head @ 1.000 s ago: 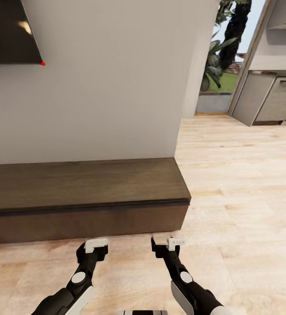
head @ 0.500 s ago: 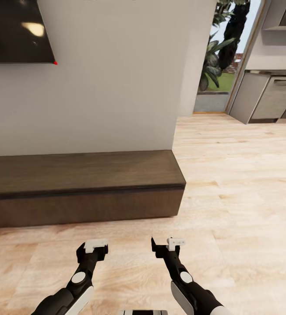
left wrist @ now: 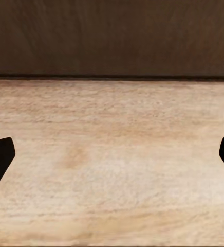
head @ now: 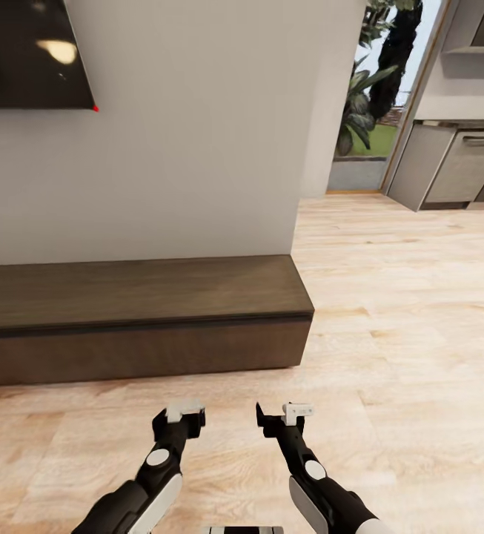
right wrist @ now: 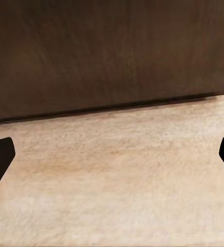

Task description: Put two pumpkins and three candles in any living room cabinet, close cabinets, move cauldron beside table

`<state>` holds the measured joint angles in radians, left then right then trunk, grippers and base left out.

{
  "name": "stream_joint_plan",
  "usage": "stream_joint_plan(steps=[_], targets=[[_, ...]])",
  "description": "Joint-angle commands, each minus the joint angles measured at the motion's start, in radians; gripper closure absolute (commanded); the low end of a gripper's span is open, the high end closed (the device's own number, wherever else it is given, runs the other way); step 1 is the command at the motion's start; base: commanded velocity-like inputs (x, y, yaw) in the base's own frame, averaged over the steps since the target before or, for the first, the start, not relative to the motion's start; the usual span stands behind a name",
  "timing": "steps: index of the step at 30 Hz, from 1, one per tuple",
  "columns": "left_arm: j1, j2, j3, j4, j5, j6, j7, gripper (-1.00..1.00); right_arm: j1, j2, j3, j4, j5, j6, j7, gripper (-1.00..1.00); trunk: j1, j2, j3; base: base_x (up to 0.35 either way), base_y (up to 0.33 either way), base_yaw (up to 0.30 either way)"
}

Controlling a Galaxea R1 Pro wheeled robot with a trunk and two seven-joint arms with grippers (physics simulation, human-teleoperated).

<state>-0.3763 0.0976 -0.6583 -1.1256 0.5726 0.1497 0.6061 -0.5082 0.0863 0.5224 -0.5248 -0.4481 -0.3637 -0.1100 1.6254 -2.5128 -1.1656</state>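
Facing cabinet (head: 141,326) at frame centre-left, fronts shut. Holding left gripper (head: 185,412) and right gripper (head: 282,412) low at bottom centre, jaws spread wide, empty, above wood floor (head: 405,311).

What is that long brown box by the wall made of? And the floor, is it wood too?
The cabinet looks like dark-brown wood with a dull, matte finish: faint streaky grain runs along its top and front. The floor looks like pale wooden planks with a light sheen: you can see board lines and wavy grain. Since this is a simulator's render, both could just as well be wood-look surfaces.
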Motion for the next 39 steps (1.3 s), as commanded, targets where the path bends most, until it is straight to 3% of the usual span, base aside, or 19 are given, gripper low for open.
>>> stream_joint_plan(steps=[1, 4, 7, 11, 14, 17, 19, 23, 25, 31, 36, 39], targets=[[-0.001, 0.001, -0.001, -0.008, 0.005, 0.028, 0.011, -1.00, -0.001, -0.001, 0.008, 0.000, -0.007, -0.005, -0.008, -1.00, -0.001, 0.000, 0.003, 0.000, 0.000, 0.000], [-0.001, 0.000, 0.066, -0.027, 0.004, 0.107, 0.020, -1.00, -0.001, -0.001, 0.008, 0.001, -0.007, -0.003, -0.008, -1.00, -0.002, 0.001, 0.015, 0.000, 0.000, 0.000], [-0.001, 0.001, 0.185, -0.032, 0.002, 0.137, 0.022, -1.00, -0.001, -0.001, 0.008, 0.000, -0.008, -0.003, -0.008, -1.00, -0.003, 0.001, 0.026, 0.000, 0.000, 0.000], [-0.001, 0.002, 0.224, -0.034, 0.003, 0.153, 0.023, -1.00, -0.001, -0.002, 0.008, 0.000, -0.008, -0.003, -0.008, -1.00, -0.005, 0.002, 0.042, 0.000, 0.000, 0.000], [-0.001, 0.001, 0.287, -0.037, 0.005, 0.241, 0.024, -1.00, -0.001, -0.002, 0.007, 0.000, -0.009, 0.012, -0.012, -1.00, -0.006, 0.003, 0.053, 0.000, 0.000, 0.000], [-0.002, -0.003, 0.370, -0.046, 0.010, 0.308, 0.018, -1.00, -0.001, -0.001, 0.005, -0.008, -0.009, 0.087, -0.016, -1.00, -0.008, 0.004, 0.065, 0.000, 0.000, 0.000], [-0.003, -0.005, 0.403, -0.047, 0.021, 0.347, 0.010, -1.00, -0.001, 0.001, 0.004, -0.015, -0.010, 0.178, -0.018, -1.00, -0.009, 0.004, 0.073, 0.000, 0.000, 0.000], [-0.004, -0.006, 0.425, -0.054, 0.027, 0.441, 0.004, -1.00, -0.002, 0.005, -0.005, -0.031, -0.029, 0.334, -0.019, -1.00, -0.010, 0.005, 0.088, -0.087, 0.000, 0.000], [-0.005, -0.003, 0.429, -0.058, 0.027, 0.454, 0.004, -1.00, -0.002, 0.006, -0.005, -0.032, -0.050, 0.347, -0.016, -1.00, -0.011, 0.006, 0.096, -0.253, 0.000, 0.000], [-0.005, 0.001, 0.435, -0.071, 0.027, 0.463, 0.004, -1.00, -0.003, 0.006, -0.005, -0.035, -0.067, 0.325, -0.017, -1.00, -0.014, 0.007, 0.119, -0.066, 0.000, 0.000], [-0.006, 0.002, 0.484, -0.072, 0.032, 0.466, 0.003, -1.00, -0.003, 0.006, -0.004, -0.037, -0.069, 0.291, -0.015, -1.00, -0.016, 0.008, 0.138, -0.004, 0.000, 0.000], [-0.006, 0.001, 0.493, -0.072, 0.033, 0.470, 0.003, -1.00, -0.003, 0.007, -0.003, -0.040, -0.069, 0.288, -0.015, -1.00, -0.018, 0.009, 0.150, 0.000, 0.000, 0.000]])
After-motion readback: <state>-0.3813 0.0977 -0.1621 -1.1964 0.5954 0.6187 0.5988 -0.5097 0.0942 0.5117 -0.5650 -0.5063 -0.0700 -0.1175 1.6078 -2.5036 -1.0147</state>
